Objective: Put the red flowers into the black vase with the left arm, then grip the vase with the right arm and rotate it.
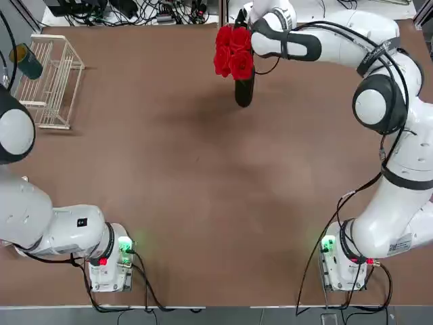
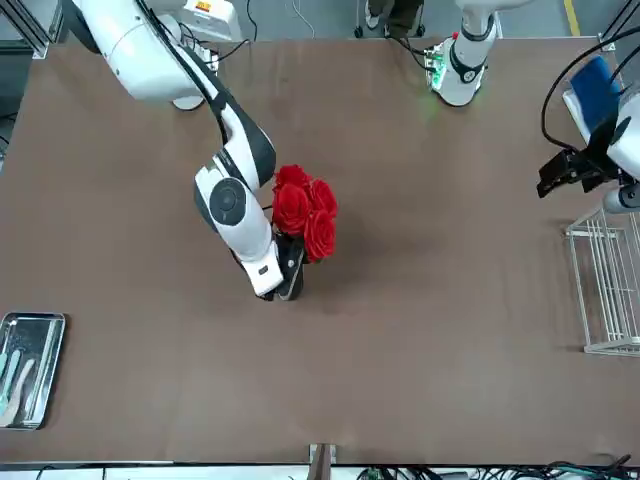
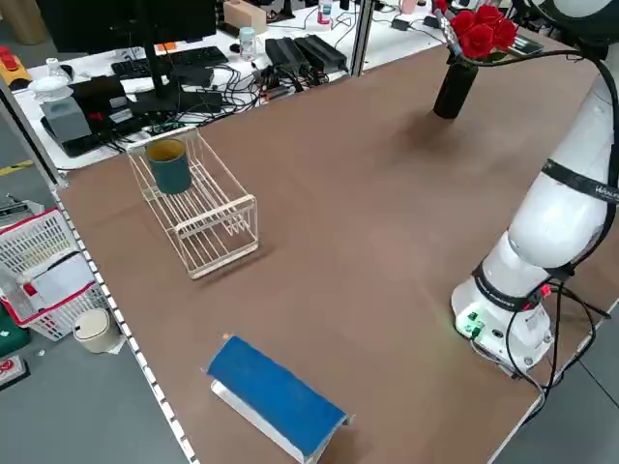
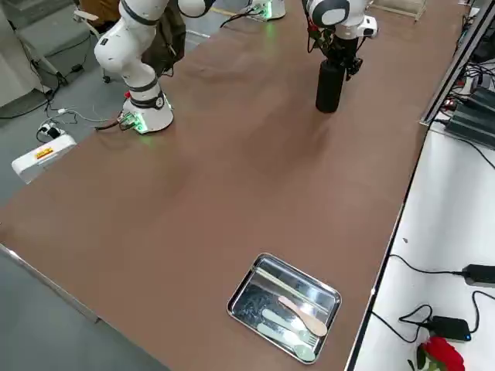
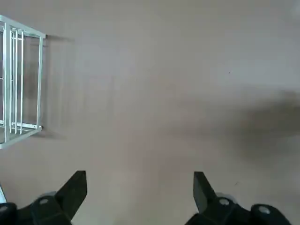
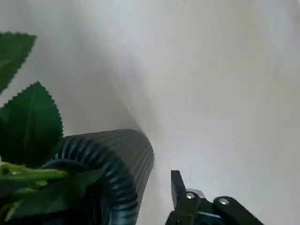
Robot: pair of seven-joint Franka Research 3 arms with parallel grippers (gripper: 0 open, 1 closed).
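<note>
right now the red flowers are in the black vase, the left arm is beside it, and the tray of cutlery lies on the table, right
One thing is off: the arm beside the black vase is the right arm, as the top view shows. The red flowers are in the vase, and the tray of cutlery lies on the table.

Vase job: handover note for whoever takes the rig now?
Left gripper: open, empty, over the table near the white rack.
Right gripper: at the black vase, open; the finger in view stands clear of the vase wall, the other is hidden.
Objects: vase near the table's far edge, around mid-width; red flowers in it.
Done: flowers inserted.
Left: right-arm grip and rotation, as far as I can judge; these views can't show whether it has already been turned.
</note>
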